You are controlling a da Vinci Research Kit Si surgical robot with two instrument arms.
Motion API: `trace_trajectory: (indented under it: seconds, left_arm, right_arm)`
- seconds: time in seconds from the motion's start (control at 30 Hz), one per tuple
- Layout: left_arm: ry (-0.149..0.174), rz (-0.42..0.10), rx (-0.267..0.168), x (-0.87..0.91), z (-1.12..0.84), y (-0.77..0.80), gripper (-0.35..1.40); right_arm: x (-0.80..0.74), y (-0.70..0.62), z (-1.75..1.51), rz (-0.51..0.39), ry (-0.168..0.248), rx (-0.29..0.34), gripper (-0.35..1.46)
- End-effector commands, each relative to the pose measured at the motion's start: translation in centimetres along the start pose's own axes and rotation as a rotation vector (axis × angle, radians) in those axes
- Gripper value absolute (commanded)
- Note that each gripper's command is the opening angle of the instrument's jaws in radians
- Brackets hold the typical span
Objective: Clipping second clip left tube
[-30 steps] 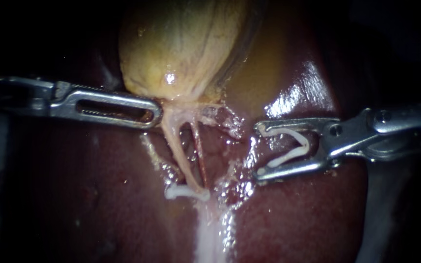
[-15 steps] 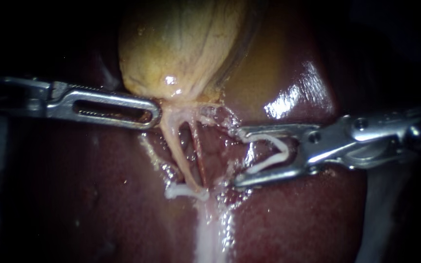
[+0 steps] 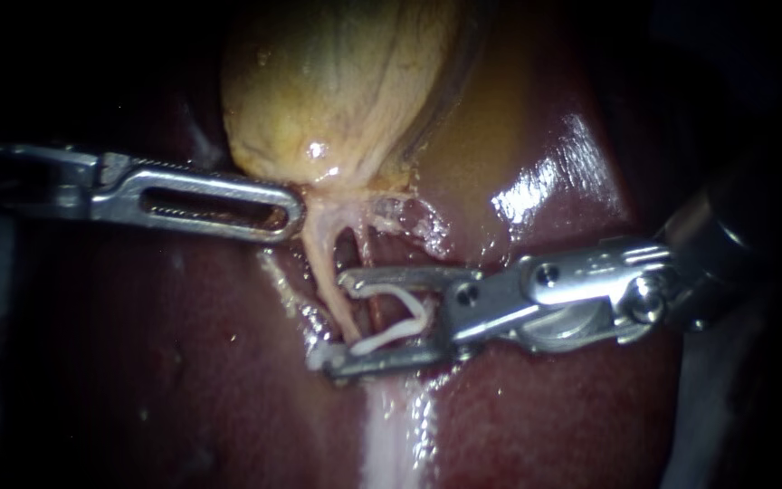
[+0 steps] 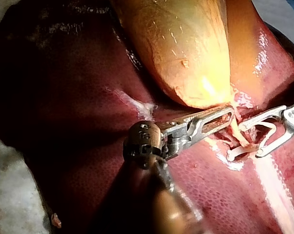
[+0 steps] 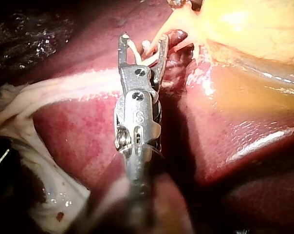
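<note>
The left tube (image 3: 323, 263) runs down from the neck of the gallbladder (image 3: 337, 91) and crosses the mouth of my right instrument (image 3: 340, 321), close to the tips rather than deep in the throat. Those jaws stand wide apart, with an open clip (image 3: 400, 317) held between them, one leg along each jaw. If I squeeze here, I judge the clip may catch only part of the tube's width and slide off. The lower jaw lies right against the seated clip (image 3: 317, 359), so the two could end up stacked or tangled, with no gap left between them. The thin red tube (image 3: 366, 246) drops behind the upper jaw and seems to sit inside the same span. One closure could take both tubes, which is my main worry. My left instrument (image 3: 293, 213) has its jaws closed on the gallbladder's neck and holds the tube taut. Too much pull there could tear the tube at its root. Any downward push from the right instrument would dig the lower jaw into the liver (image 3: 545, 398).
</note>
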Motion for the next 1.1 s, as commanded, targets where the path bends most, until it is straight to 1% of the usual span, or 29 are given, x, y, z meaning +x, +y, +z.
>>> trace_trajectory:
  seconds: [0.03, 0.4, 0.67, 0.87, 1.0, 1.03, 1.1]
  left_arm:
    - [0.001, 0.000, 0.001, 0.00, 0.00, 0.01, -0.35]
    - [0.002, -0.001, 0.002, -0.01, 0.01, 0.04, -0.35]
    - [0.003, -0.001, 0.002, 0.00, 0.02, 0.04, -0.35]
    - [0.003, -0.001, 0.002, 0.00, 0.02, 0.04, -0.35]
    - [0.003, -0.001, 0.002, 0.00, 0.02, 0.04, -0.35]
    - [0.003, -0.001, 0.002, 0.00, 0.02, 0.04, -0.35]
    - [0.003, -0.001, 0.002, 0.00, 0.02, 0.04, -0.35]
  right_arm:
    - [-0.02, 0.00, 0.02, 0.003, 0.000, 0.003, 0.49]
    - [-0.22, -0.06, 0.33, 0.035, -0.010, 0.040, 0.49]
    - [-0.27, -0.07, 0.44, 0.051, -0.011, 0.052, 0.49]
    - [-0.30, -0.03, 0.43, 0.080, -0.011, 0.054, 0.44]
    - [-0.32, 0.00, 0.41, 0.109, -0.011, 0.055, 0.31]
    - [-0.33, 0.00, 0.39, 0.115, -0.010, 0.052, 0.26]
    - [-0.34, 0.00, 0.37, 0.132, -0.011, 0.059, 0.09]
